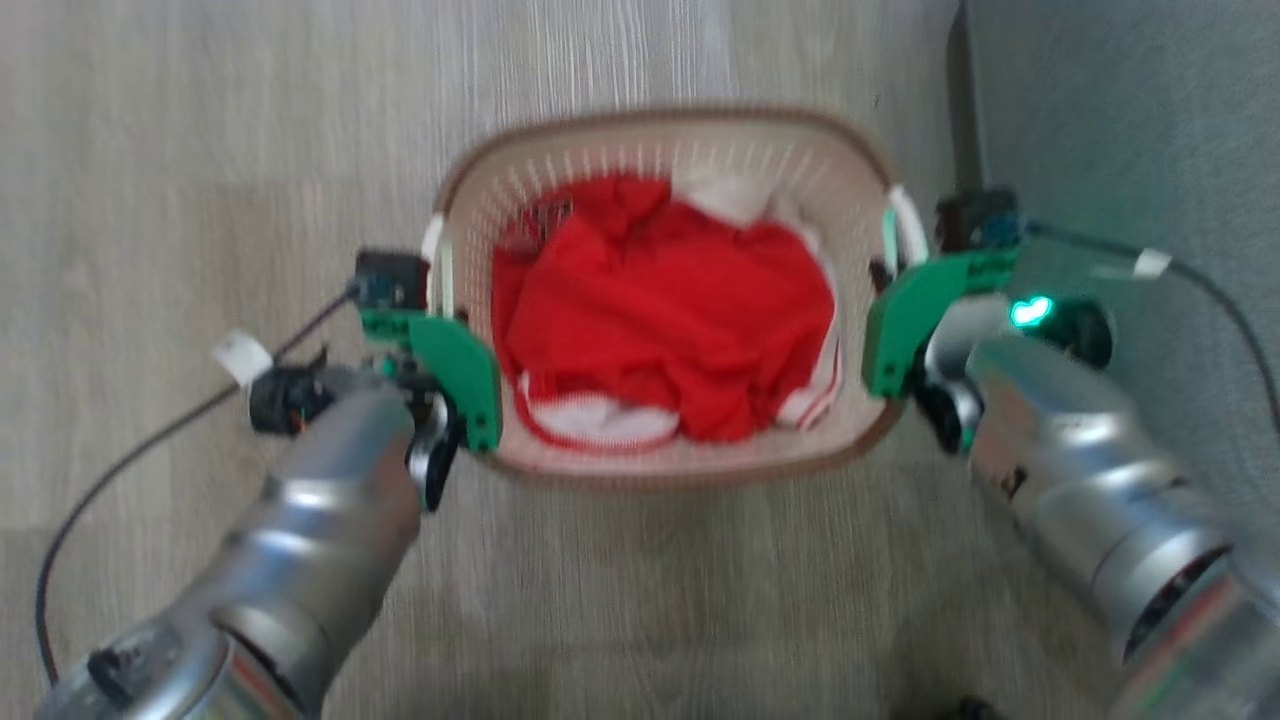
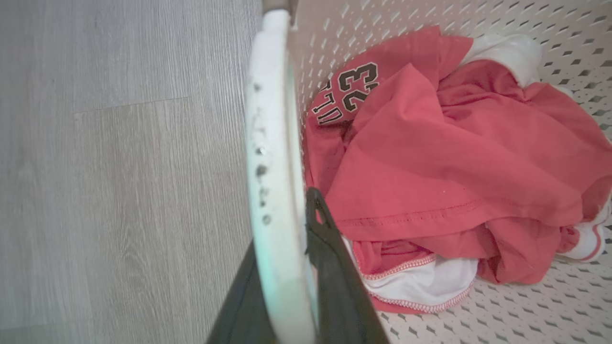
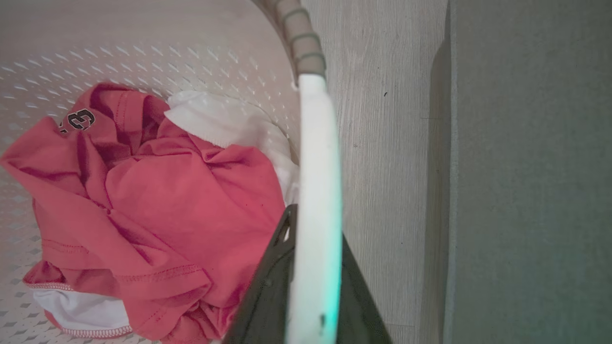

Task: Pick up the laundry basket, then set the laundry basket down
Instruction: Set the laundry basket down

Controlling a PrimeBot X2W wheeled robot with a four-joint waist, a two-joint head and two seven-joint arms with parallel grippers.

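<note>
The laundry basket [image 1: 690, 135], cream-white and perforated with a brown rim, is in the middle of the head view with red and white clothes [image 1: 660, 320] inside. My left gripper [image 1: 440, 285] is shut on the basket's white left handle [image 2: 272, 157]; in the left wrist view its two dark fingers [image 2: 334, 267] straddle that handle. My right gripper [image 1: 890, 270] is shut on the white right handle [image 3: 318, 191], with dark fingers [image 3: 267, 286] on either side of it. Whether the basket touches the floor I cannot tell.
Pale wood-look floor [image 1: 200, 150] lies to the left and in front of the basket. A grey wall or panel [image 1: 1130, 120] stands close on the right, its base a short way from the right handle. Black cables [image 1: 120, 470] trail from both wrists.
</note>
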